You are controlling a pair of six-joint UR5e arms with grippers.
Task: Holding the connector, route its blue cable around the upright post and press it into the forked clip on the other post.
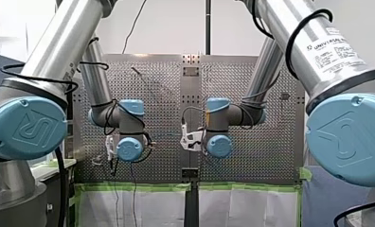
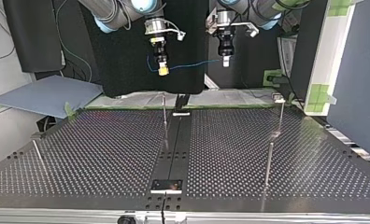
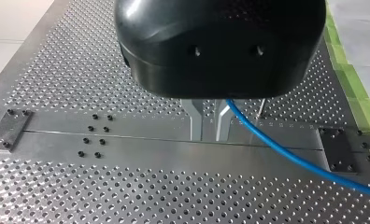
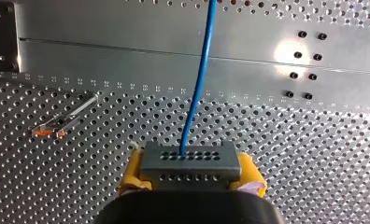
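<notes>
Over the table [image 3: 80,196], right gripper's [image 4: 191,176] yellow fingers [image 4: 131,171] clamp the connector [image 4: 191,161]; left gripper's [image 3: 209,129] fingers [image 3: 195,123] stand narrowly parted, blue cable [image 3: 290,156] alongside.

Cable [image 4: 199,79] seen as bright blue. Connector [image 4: 191,161] shown grey, marked with two rows of dark holes. Pads [image 4: 132,173] on my right gripper [image 4: 191,173] coloured yellow. My left gripper [image 3: 209,137] body shown glossy black, fingers [image 3: 195,123] bare silver metal. Bench [image 3: 80,70] silver, patterned with regular grid of small holes; edge lined with green tape [image 3: 349,70]. Arm joint caps [image 1: 27,127] coloured light blue.
</notes>
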